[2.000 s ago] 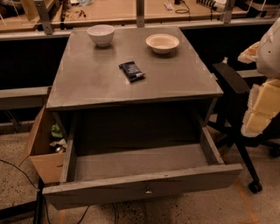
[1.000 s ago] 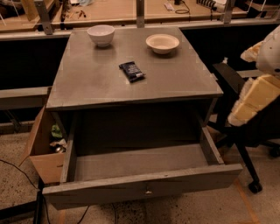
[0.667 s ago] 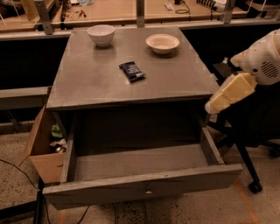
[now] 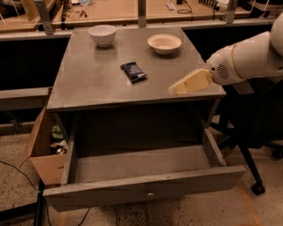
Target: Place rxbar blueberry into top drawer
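**Gripper at right front edge of table top**

The gripper (image 4: 191,82) hovers over the table top (image 4: 93,84) near its right front edge; whether it is released or clenched cannot be told. Its arm (image 4: 247,59) is cut off by the right border. The rxbar blueberry (image 4: 133,71) lies flat mid-top, apart from the gripper. The top drawer (image 4: 141,187) stands pulled out below.

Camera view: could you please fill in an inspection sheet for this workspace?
Surface: grey cabinet top, flat.
Job's things: rxbar blueberry lying mid-top; top drawer pulled open, nothing seen inside.
Clutter: white bowl and shallow bowl near the back edge.
Grippers: gripper over the front right corner, apart from the bar.
Cables: thin cable on the floor, left.
Surroundings: cardboard box left; wooden bench behind; chair base right.
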{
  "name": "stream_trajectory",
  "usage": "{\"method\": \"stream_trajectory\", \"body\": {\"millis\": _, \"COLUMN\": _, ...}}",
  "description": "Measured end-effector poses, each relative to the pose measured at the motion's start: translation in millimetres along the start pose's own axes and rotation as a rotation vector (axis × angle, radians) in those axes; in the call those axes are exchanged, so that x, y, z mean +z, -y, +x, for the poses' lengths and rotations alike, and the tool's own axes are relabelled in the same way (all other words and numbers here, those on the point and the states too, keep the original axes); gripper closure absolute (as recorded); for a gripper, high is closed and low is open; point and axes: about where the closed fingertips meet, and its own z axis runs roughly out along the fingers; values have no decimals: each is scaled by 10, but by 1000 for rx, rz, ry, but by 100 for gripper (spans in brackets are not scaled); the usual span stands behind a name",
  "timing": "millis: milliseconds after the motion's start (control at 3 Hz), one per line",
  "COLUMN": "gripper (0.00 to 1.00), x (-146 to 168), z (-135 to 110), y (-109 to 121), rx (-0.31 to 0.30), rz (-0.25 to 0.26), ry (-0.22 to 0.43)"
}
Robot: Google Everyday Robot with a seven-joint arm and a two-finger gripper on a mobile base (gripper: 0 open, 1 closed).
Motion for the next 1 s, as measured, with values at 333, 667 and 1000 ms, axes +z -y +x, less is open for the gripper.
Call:
{"method": "stream_trajectory", "body": {"millis": 333, "gripper": 0, "x": 196, "z": -478, "y": 276, "rx": 41, "rz": 124, "ry": 82}}
{"method": "stream_trajectory", "body": {"millis": 667, "gripper": 0, "x": 478, "z": -686, "y": 238, "rx": 26, "rz": 148, "ry": 67}}
{"method": "stream_trajectory", "body": {"millis": 1000, "gripper": 0, "x": 480, "z": -691, "y": 231, "rx": 25, "rz": 147, "ry": 67}}
